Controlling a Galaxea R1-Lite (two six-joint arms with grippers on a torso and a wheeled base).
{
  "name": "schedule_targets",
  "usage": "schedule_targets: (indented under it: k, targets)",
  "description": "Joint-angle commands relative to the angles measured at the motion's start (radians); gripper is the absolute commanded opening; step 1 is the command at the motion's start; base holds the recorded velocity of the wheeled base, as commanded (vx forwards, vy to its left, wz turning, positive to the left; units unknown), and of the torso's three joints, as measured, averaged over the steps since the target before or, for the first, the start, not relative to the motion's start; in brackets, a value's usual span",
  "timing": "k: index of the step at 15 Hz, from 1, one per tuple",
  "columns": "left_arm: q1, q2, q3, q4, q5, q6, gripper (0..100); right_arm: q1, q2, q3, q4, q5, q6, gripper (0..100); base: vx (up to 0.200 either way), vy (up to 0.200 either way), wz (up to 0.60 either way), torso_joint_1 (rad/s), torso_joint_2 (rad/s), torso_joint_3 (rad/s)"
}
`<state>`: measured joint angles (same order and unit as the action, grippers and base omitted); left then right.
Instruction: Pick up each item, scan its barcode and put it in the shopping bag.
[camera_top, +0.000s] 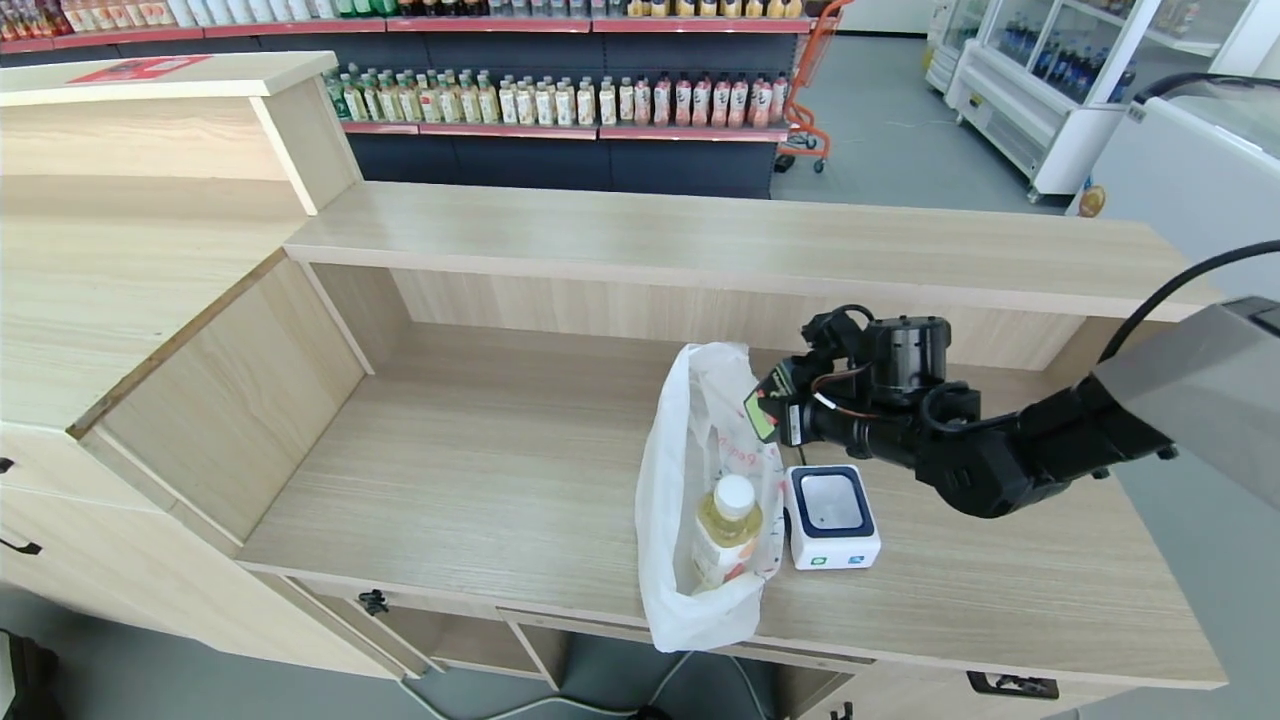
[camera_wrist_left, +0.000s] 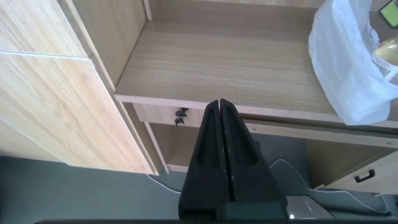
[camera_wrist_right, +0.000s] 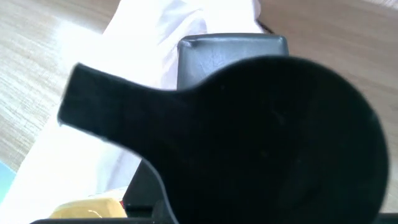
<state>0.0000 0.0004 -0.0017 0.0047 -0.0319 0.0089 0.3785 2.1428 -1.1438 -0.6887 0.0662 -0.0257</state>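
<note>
A white plastic shopping bag stands open on the wooden counter. Inside it is a bottle of pale yellow drink with a white cap. Just right of the bag sits a white scanner with a dark blue rim. My right gripper hangs at the bag's upper right edge, above the scanner's far side, and a small green patch shows at its tip. The right wrist view looks down on the bag and a bit of the yellow bottle. My left gripper is shut on nothing, low in front of the counter's edge.
A raised wooden ledge runs along the back of the counter, and a tall wooden side panel closes its left end. Drawers with black handles sit under the front edge. Shelves of bottled drinks stand beyond.
</note>
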Motion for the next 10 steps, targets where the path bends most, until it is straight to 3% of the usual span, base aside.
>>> schedule_targets:
  k: [1, 10]
  targets:
    - [0.000, 0.001, -0.001, 0.000, 0.000, 0.000, 0, 0.007, 0.058, -0.005, -0.003, 0.000, -0.002, 0, 0.000, 0.000, 0.00, 0.000, 0.00, 0.000]
    - [0.000, 0.001, 0.000, 0.000, 0.001, 0.000, 0, 0.022, 0.216, -0.122, -0.031, 0.000, -0.020, 0, 0.000, 0.000, 0.00, 0.000, 0.00, 0.000]
